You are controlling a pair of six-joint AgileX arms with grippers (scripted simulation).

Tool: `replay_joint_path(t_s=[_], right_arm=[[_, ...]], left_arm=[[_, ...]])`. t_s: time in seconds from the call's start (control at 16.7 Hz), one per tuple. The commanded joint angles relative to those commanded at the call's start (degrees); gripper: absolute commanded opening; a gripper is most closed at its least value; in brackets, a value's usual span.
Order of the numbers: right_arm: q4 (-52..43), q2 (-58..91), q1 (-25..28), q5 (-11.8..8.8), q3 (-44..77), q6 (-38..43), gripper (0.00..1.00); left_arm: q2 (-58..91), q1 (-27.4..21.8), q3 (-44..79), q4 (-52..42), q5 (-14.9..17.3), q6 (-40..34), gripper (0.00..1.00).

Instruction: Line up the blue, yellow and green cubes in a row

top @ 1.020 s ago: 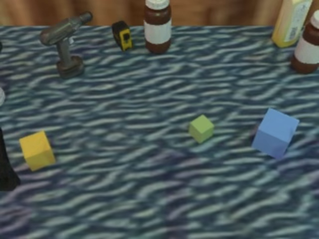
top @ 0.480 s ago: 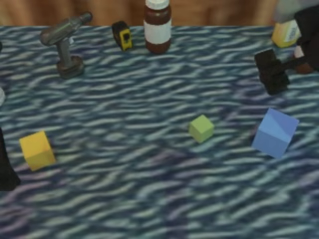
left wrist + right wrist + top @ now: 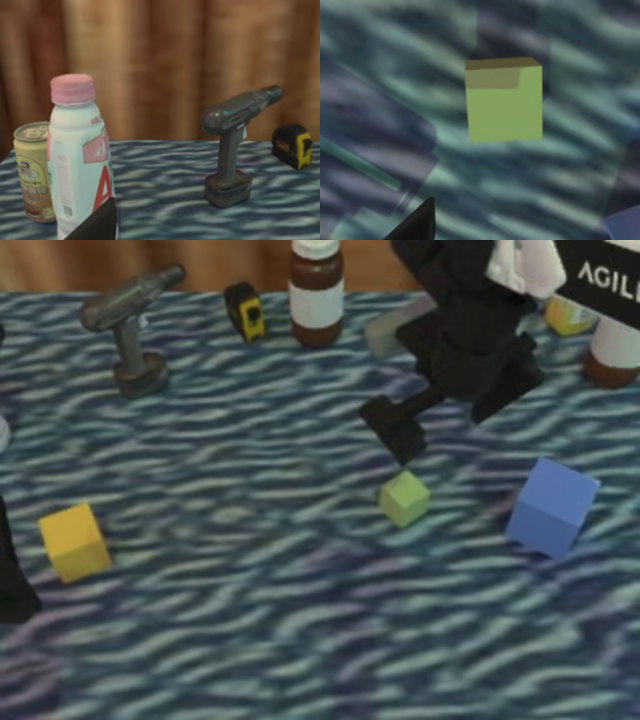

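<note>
Lime-green cube (image 3: 404,498) sits free, right gripper (image 3: 400,433) above and just beyond it; finger spread: cannot tell. Centre over cube, align with faces, descend straight. Left arm parked.

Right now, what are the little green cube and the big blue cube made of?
Hard to say for sure. The green cube looks like painted wood or plain plastic: flat, matte faces, no shine or grain, sharp edges. The blue cube looks the same, with dull, even colour and crisp corners. Nothing visible settles which material it is.
</note>
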Motion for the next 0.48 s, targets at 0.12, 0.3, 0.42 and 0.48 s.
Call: replay_joint_path(t_s=[0.12,0.3,0.42,0.48], right_arm=[[-3.0,6.1,1.4,0.1,5.7,-0.3,1.00],[-5.6,11.0,2.6,0.2,10.7,-0.5,1.00],[-5.9,11.6,2.7,0.2,11.3,-0.5,1.00],[-5.9,11.6,2.7,0.2,11.3,-0.5,1.00]], left_arm=[[0.0,0.0,0.0,0.0,0.0,0.0,1.00],[0.0,0.0,0.0,0.0,0.0,0.0,1.00],[0.0,0.0,0.0,0.0,0.0,0.0,1.00],[0.0,0.0,0.0,0.0,0.0,0.0,1.00]])
